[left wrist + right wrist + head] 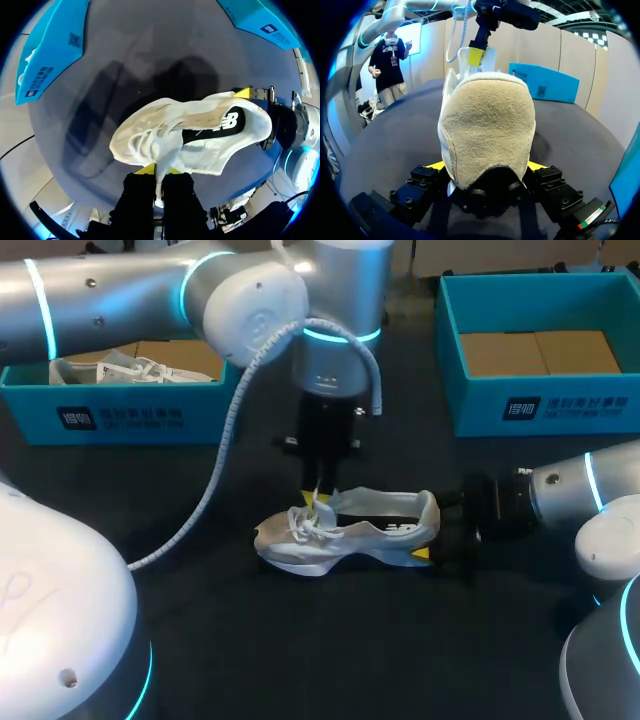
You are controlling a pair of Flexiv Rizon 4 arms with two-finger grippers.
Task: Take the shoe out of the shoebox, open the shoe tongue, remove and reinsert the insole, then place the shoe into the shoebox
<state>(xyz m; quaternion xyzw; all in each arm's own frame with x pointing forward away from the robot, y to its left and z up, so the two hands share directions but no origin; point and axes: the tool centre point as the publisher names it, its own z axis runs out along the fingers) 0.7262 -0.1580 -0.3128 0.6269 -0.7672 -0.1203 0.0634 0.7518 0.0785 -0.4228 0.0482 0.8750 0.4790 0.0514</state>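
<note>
Our left gripper hung right above the shoe, its fingers squeezed tight on a white bit by the laces. Our right gripper hugged the heel from both sides. The shoe was between them, down by the dark table.

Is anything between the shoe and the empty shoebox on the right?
Nothing visible lies between the shoe and the empty shoebox. Only the right arm, its jaws on the heel, is at that side; the left arm has its jaws on the tongue from above.
</note>
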